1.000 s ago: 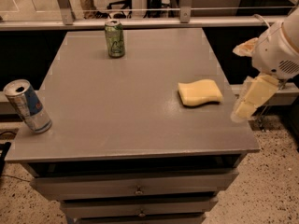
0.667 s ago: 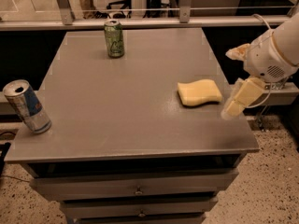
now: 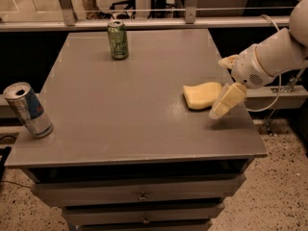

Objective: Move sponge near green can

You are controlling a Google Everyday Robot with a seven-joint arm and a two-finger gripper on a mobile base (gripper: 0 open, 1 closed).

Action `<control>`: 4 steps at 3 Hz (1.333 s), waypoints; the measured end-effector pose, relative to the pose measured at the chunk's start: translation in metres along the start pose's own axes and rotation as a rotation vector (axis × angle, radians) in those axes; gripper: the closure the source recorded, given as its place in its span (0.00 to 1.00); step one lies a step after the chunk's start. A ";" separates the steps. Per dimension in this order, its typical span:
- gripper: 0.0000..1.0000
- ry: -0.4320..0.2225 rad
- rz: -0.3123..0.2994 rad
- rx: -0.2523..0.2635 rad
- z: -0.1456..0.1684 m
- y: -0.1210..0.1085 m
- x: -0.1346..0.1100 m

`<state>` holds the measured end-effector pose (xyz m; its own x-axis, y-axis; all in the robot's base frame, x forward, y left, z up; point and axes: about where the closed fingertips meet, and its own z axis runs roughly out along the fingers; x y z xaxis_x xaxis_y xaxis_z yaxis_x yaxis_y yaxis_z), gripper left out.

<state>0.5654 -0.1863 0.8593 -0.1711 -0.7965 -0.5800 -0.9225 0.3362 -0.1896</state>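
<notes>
Moved my tool (image 3: pixel 220 87) left, spread wide at sponge (image 3: pixel 199 96) right end; approach step; next I must straddle, pinch.

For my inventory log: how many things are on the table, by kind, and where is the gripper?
Cans: 2, the green can and the silver-blue can
Sponges: 1, the sponge
Total: 3
The gripper is open, at the right end of the sponge.

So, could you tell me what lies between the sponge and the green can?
Nothing but bare tabletop between sponge and green can, in the camera view. The gripper sits at the sponge's right end.
</notes>
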 end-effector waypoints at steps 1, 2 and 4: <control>0.00 -0.004 0.025 -0.004 0.018 -0.010 0.008; 0.15 -0.001 0.056 -0.016 0.027 -0.015 0.014; 0.70 -0.032 0.059 -0.011 0.020 -0.031 -0.009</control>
<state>0.6028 -0.1795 0.8544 -0.2139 -0.7588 -0.6152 -0.9148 0.3764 -0.1462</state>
